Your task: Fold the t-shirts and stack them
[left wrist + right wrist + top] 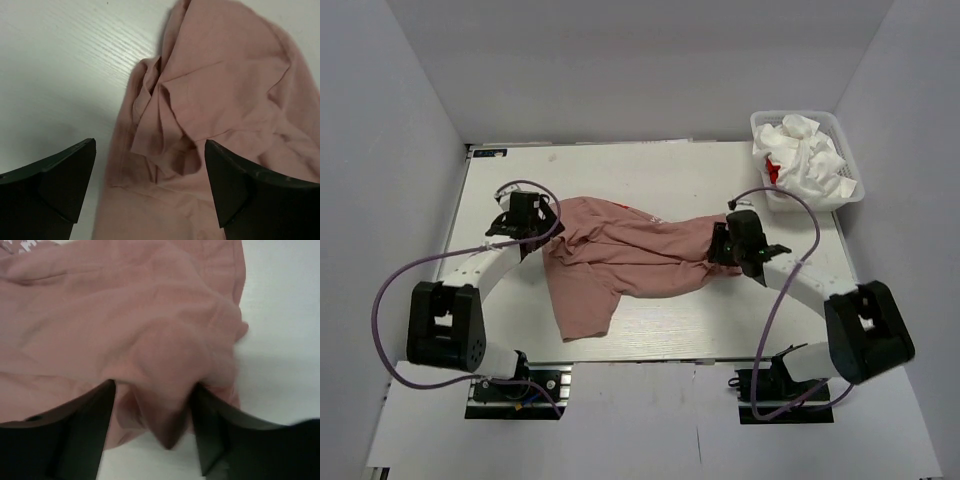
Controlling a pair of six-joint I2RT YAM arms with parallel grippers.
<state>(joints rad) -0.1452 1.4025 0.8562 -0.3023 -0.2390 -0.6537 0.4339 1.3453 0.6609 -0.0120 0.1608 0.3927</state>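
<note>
Across the middle of the table (650,330), the pink shirt (620,262) is lying stretched between both arms, probably to flatten it for folding. The left gripper (150,150) is standing wide open over a crumpled end, holding nothing. The right gripper (152,390) is sitting half open around a bunched fold; whether it is pinching, I cannot tell. Only the overhead view is showing the white shirts (805,150) in the basket (843,128).

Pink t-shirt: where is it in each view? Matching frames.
Top external: pink t-shirt crumpled, centre of the table.
Left wrist: right half, ahead of the open left gripper.
Right wrist: most of frame, a fold between right gripper fingers.
Shared landmark: white table surface.
</note>
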